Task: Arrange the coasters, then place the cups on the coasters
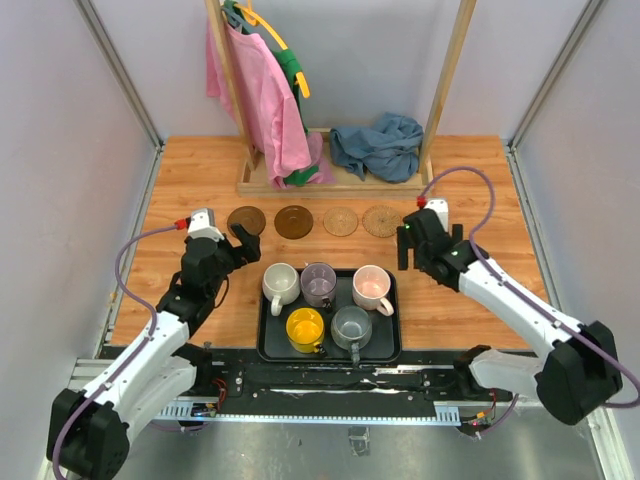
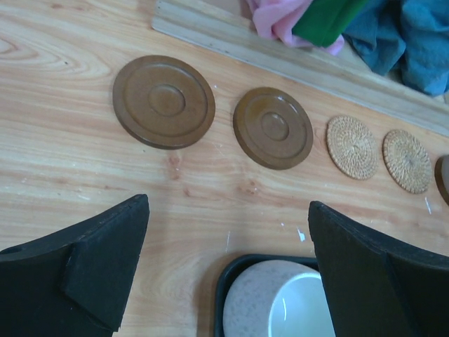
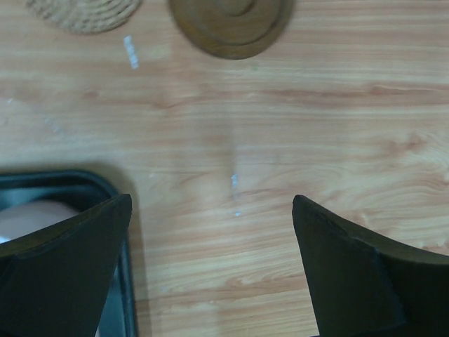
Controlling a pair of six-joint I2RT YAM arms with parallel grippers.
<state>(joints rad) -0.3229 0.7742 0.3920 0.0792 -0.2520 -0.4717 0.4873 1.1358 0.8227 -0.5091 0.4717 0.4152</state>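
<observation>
Five coasters lie in a row behind the tray: a dark brown coaster [image 1: 246, 220] [image 2: 163, 102], a second dark brown one [image 1: 293, 222] [image 2: 273, 127], two tan woven ones [image 1: 341, 221] [image 1: 382, 221] [image 2: 351, 147] [image 2: 407, 161], and a third brown coaster [image 3: 231, 24] mostly hidden in the top view. The cream cup [image 1: 280, 283] [image 2: 270, 302], purple cup [image 1: 318, 283], pink cup [image 1: 372, 288] [image 3: 31, 214], yellow cup [image 1: 305, 328] and grey cup [image 1: 351, 326] stand in the black tray [image 1: 264, 340]. My left gripper [image 1: 245, 242] [image 2: 228, 260] hangs open just beyond the tray's far left corner. Beyond the tray's far right corner, my right gripper [image 1: 406, 255] [image 3: 210, 260] is open and empty.
A wooden rack base [image 1: 300, 182] runs along the back with a pink garment [image 1: 255, 90], a green garment and a blue cloth [image 1: 380, 145]. Grey walls close in both sides of the table. The arm bases sit along the near edge.
</observation>
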